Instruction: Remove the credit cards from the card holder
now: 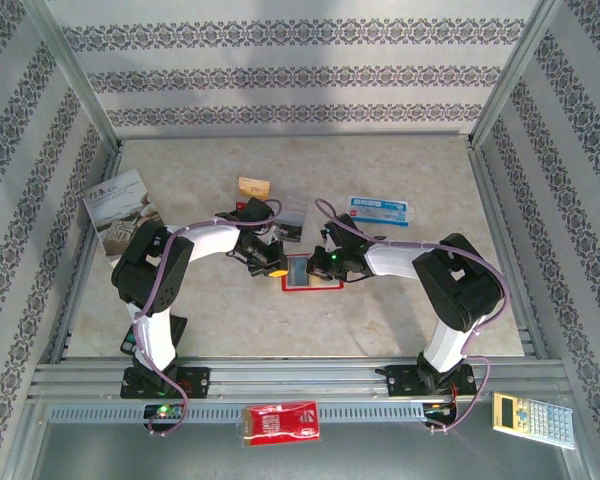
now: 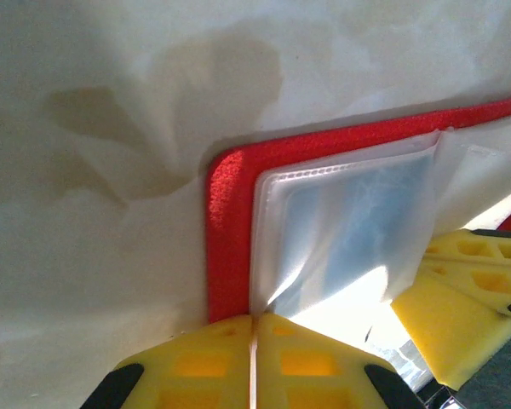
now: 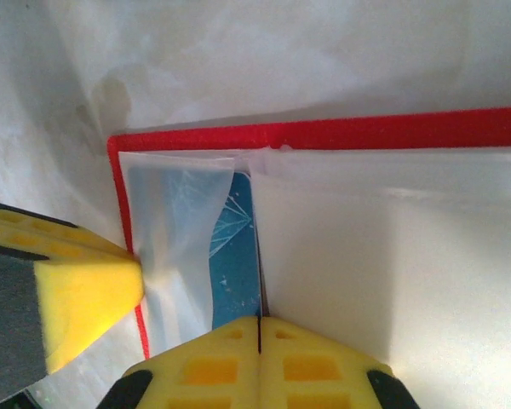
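Left fingers (image 2: pixel 196 366), right fingers (image 3: pixel 324 366), both closed on card holder (image 2: pixel 226 239).

Robot test cell, laboratory type. Marble-look bench (image 1: pixel 380 320) boxed by aluminium frame posts (image 1: pixel 70 75). Patterned wallpaper panels (image 1: pixel 300 75) serve as walls, well beyond the left gripper (image 1: pixel 276 267) and right gripper (image 1: pixel 318 265). Left arm (image 1: pixel 158 300) and right arm (image 1: pixel 445 300) are bolted to a slotted rail (image 1: pixel 300 378) on the grippers' near side, with a perforated cable duct (image 1: pixel 100 412) alongside.
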You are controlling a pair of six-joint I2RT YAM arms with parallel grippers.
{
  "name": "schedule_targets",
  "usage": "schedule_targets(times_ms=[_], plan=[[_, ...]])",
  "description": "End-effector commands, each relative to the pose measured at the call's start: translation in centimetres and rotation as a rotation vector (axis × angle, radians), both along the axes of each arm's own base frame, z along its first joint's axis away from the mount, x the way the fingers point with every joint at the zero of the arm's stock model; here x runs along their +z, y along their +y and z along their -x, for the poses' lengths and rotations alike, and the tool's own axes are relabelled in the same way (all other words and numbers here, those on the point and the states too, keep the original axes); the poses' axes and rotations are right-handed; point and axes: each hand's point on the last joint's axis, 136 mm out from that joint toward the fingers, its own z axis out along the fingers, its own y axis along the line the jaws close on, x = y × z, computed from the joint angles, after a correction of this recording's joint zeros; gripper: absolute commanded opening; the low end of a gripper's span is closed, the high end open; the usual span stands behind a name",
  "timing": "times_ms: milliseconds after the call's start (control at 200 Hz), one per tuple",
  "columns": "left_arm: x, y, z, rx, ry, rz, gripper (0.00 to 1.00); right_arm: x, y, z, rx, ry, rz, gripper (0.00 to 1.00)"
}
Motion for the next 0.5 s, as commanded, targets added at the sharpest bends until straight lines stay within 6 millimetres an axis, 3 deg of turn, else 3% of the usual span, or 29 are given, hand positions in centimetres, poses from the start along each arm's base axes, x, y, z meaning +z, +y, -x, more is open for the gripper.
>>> schedule_targets(times_ms=[0,495], plan=[[-5.0,2.4,2.0,-0.002,0.072,-0.170,0.08,0.8,0.5,-0.2,0.009,-0.046,-0.043,0.00],[-3.2,3.2,0.7,0.018,0.020,-0.170,0.15,0.9,-3.0,-0.7,-0.084,-0.069,0.052,0.00]])
